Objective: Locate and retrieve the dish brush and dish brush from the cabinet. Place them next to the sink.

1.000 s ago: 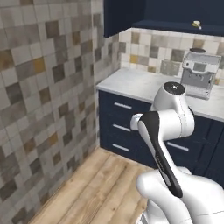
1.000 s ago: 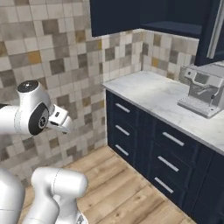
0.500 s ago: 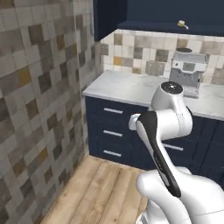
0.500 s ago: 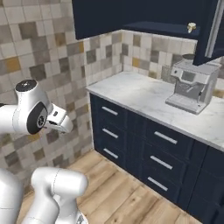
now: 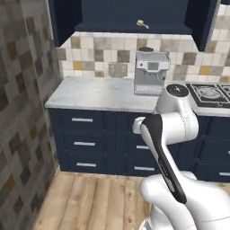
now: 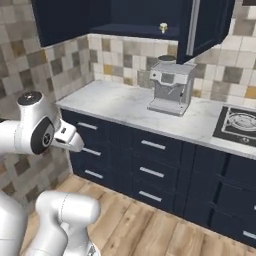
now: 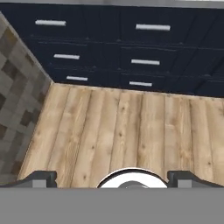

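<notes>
Gripper (image 7: pixel 112 178) fingers stand spread wide with nothing between them, their two dark tips (image 7: pixel 38 178) rising far apart at the bottom of the hand view, pointed down at the plank wood floor (image 7: pixel 131 131). Beyond the floor runs a bank of navy drawers (image 7: pixel 144 48) with silver handles, meeting a wall of mottled grey and tan tiles (image 7: pixel 17 100) at the left of that view. In the base views the white arm (image 5: pixel 168 134) is folded close above its base, well short of the drawers. On top of the drawers lies a pale marble counter (image 5: pixel 90 94), and on it, toward the back, stands a steel coffee machine (image 5: pixel 152 72). To the right of the machine a black stovetop (image 5: pixel 209 93) is set into the counter. Behind the counter the wall carries a backsplash of small mixed tiles (image 5: pixel 103 51). Highest and farthest is the dark navy wall cabinet (image 5: pixel 67 18) with its open shelf recess, both doors (image 6: pixel 205 25) swung out; a small pale dish brush (image 5: pixel 142 23) lies on the shelf edge above the coffee machine, too small to tell which of the two it is.
</notes>
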Robot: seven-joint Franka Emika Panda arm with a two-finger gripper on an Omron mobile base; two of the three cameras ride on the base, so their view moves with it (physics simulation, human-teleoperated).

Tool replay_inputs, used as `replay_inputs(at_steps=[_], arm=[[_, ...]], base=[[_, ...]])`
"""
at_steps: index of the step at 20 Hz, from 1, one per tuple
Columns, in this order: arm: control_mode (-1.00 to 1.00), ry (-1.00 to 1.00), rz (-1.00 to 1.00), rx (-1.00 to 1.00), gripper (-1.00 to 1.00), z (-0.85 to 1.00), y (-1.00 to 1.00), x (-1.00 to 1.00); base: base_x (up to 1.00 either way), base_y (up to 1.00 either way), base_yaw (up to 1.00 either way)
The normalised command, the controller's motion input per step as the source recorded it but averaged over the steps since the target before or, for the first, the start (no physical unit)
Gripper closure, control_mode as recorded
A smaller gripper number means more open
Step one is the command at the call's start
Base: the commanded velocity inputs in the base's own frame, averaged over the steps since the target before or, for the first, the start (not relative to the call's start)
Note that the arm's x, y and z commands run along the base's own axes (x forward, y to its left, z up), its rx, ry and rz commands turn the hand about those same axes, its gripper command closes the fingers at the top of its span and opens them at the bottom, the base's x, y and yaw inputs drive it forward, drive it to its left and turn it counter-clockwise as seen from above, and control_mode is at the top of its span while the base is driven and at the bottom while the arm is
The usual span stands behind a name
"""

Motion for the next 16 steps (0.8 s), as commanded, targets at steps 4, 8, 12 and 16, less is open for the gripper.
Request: replay_inputs(at_steps=[4, 8, 12, 16], arm=[[1.00, 0.00, 0.00, 0.00, -1.00, 0.00, 0.00, 0.00], [1.00, 0.00, 0.00, 0.00, -1.00, 0.00, 0.00, 0.00], [1.00, 0.00, 0.00, 0.00, -1.00, 0.00, 0.00, 0.00], [1.00, 0.00, 0.00, 0.00, -1.00, 0.00, 0.00, 0.00]], base=[[0.49, 0.38, -0.32], [0.72, 0.48, -0.22], [0.73, 0.42, -0.19], [0.74, 0.13, -0.17]])
